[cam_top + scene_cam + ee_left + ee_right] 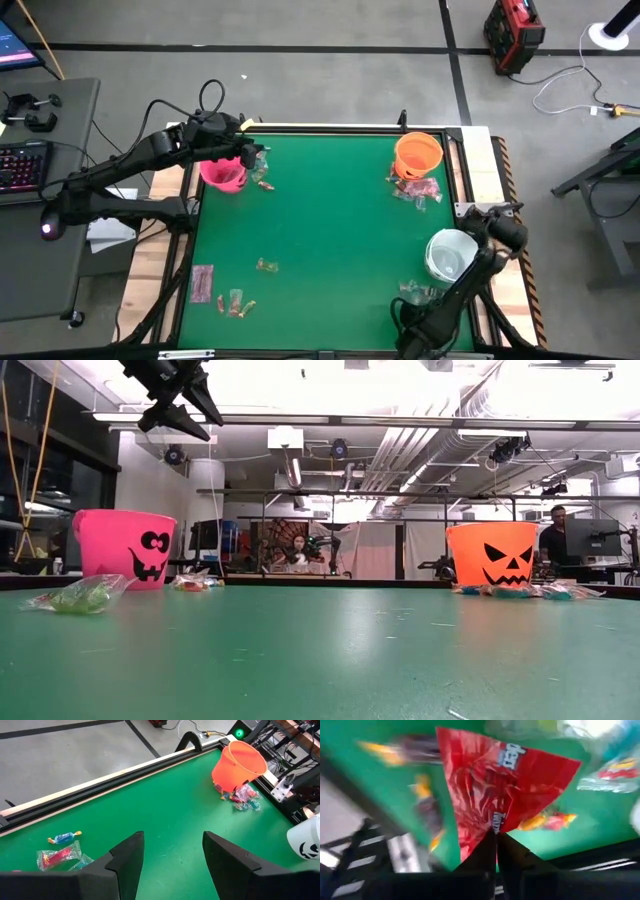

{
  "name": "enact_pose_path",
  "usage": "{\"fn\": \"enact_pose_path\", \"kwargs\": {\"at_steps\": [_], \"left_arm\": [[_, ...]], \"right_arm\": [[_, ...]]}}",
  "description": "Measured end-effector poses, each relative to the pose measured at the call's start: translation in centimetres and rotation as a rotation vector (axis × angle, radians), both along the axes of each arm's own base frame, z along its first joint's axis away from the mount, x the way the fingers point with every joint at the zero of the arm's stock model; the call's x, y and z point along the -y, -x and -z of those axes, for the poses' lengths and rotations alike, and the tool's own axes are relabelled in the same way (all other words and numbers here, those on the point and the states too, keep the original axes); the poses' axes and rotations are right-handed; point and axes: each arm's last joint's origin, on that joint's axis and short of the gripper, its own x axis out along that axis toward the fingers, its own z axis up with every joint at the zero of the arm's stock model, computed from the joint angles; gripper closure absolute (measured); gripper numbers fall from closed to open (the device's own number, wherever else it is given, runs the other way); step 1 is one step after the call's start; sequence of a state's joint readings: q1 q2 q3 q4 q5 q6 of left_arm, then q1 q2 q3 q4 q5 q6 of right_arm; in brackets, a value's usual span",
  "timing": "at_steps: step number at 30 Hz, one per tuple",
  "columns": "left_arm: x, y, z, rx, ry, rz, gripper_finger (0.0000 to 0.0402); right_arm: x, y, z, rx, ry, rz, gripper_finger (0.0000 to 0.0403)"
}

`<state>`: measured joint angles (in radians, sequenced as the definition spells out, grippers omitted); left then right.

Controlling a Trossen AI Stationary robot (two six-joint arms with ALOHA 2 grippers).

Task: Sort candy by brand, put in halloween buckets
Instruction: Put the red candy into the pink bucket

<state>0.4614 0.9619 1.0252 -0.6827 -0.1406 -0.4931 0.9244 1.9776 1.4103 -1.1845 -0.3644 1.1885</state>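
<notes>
1. The left gripper (252,152) is held above the pink bucket (224,174) at the table's far left corner; its fingers (129,857) are seen apart in the left wrist view, with nothing between them.
2. In the low view the left gripper (185,405) is seen hanging well above the pink bucket (124,548), clear of it.
3. The right gripper (496,840) is seen in the right wrist view with its fingers pressed together on the lower corner of a red candy wrapper (505,785).
4. In the high view the right arm (470,270) is bent over the near right part of the table, beside the white bucket (448,253); the gripper itself cannot be made out there.
5. The orange bucket (418,154) is placed upright at the far right of the green table (330,250), with a cluster of candy (415,190) just beside its near side.
6. More candy is scattered near the pink bucket (264,184), at the table's middle left (266,265), and at the near left (236,304), beside a flat pink packet (202,283).
7. A few clear wrapped sweets (415,292) are seen lying just near the white bucket.
8. In the left wrist view, three wrapped sweets (62,851) are seen on the green surface by the table's far rail.
</notes>
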Motion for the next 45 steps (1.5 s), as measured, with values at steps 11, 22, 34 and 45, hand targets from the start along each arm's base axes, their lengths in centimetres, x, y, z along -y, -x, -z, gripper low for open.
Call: {"fn": "enact_pose_path", "kwargs": {"at_steps": [11,22,34,45], "left_arm": [[0.0,0.0,0.0,0.001,-0.001,0.0,0.0208],[0.0,0.0,0.0,0.004,-0.001,0.0,0.0208],[1.4,-0.7,-3.6,0.439,0.084,0.436,0.0208],[4.3,5.8,-10.5,0.807,-0.207,0.403,0.0208]], "right_arm": [[4.0,0.9,-8.4,0.244,0.028,0.025,0.0403],[11.4,-2.4,-13.7,0.699,0.156,-0.142,0.0403],[24.9,-15.6,-14.1,1.205,0.248,-0.264,0.0403],[31.9,-26.3,-10.1,1.641,0.188,-0.053,0.0403]]}}
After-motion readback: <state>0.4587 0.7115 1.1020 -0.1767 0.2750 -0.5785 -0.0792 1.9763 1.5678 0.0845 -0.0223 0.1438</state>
